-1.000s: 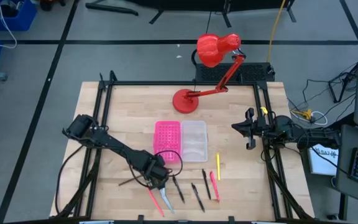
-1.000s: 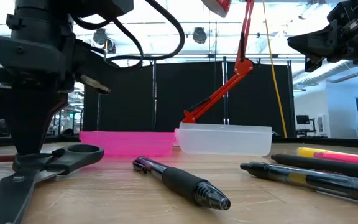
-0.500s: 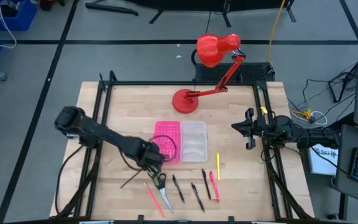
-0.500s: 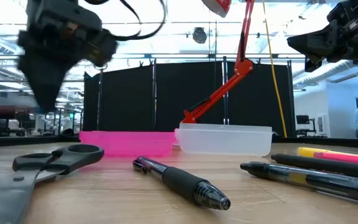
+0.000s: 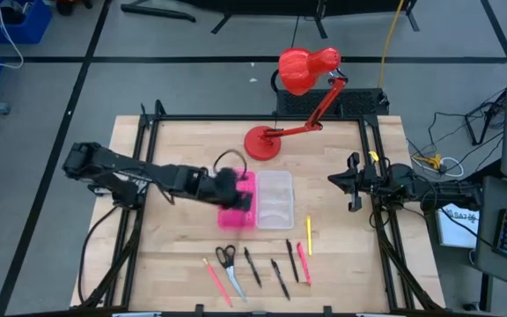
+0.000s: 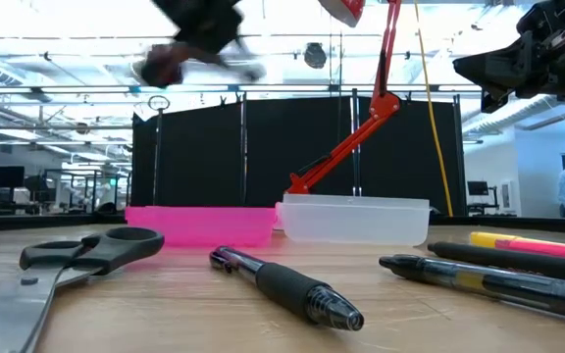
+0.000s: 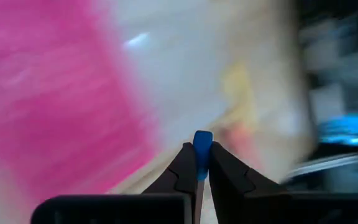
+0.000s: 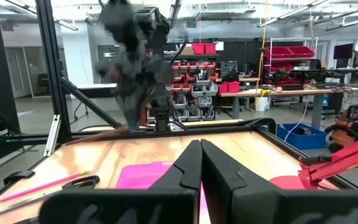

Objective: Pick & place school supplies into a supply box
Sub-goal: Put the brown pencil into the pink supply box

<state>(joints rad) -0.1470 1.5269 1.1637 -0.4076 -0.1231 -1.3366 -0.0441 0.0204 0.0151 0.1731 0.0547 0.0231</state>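
The supply box lies open mid-table: pink dotted lid [image 5: 236,218] joined to the clear tray [image 5: 275,200]. My left gripper [image 5: 234,189] hovers above the lid, blurred, high in the low view [image 6: 199,39]. It is shut on a thin red-brown pencil. Flat on the wood near the near edge lie the black-handled scissors [image 5: 228,267], a pink pen [image 5: 211,277], black pens [image 5: 279,277], another pink pen [image 5: 303,262] and a yellow one [image 5: 308,235]. My right gripper [image 5: 352,182] waits, shut, raised at the table's right edge. My left gripper [image 7: 202,158] pinches the pencil between its two fingertips, just behind the blue end [image 7: 202,140], which pokes out past them. The red-brown shaft [image 8: 98,134] trails from the gripper, lifted clear of the table above the pink lid.
A red desk lamp stands with its base [image 5: 260,143] on the far part of the table, its arm and head [image 5: 306,69] reaching beyond the far edge. Bare wood lies left of the box. Black frame rails run along the table's sides.
My left gripper has risen from beside the scissors near the near edge and swung toward the far edge, ending over the box's pink lid. The red-brown pencil that lay left of the scissors is gone from the table. Scissors and pens have stayed put.
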